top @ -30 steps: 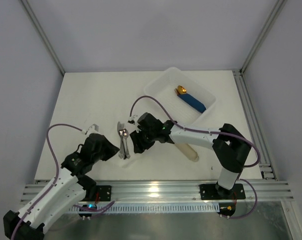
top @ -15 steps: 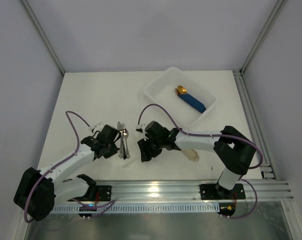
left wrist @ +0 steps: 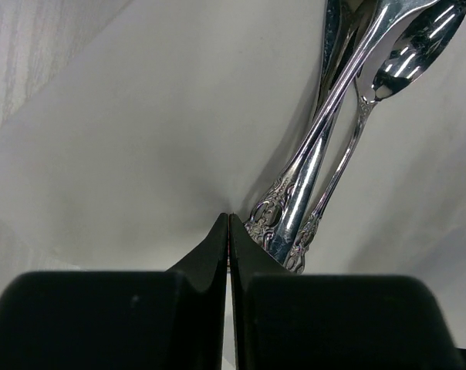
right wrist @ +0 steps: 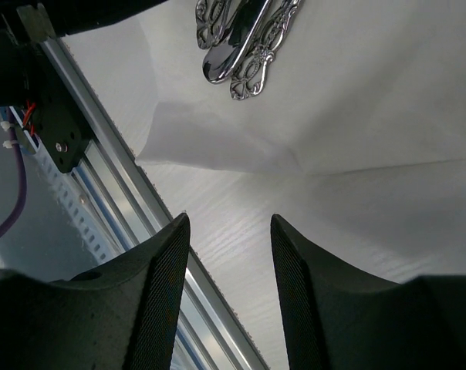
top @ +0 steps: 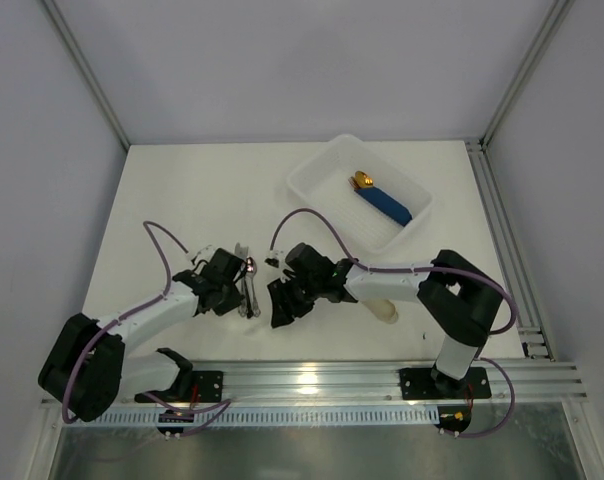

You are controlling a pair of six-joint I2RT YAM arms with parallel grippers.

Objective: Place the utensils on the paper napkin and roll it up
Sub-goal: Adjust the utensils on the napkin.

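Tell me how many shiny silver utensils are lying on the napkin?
3. In the right wrist view the utensils show three handle ends bunched on the paper napkin: two patterned ones with a smooth one between. Another may hide underneath.

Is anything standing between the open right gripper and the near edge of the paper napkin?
Nothing visible does. In the right wrist view, only bare table separates the right gripper from the near edge of the paper napkin. The utensils lie farther in on the napkin, past that edge.
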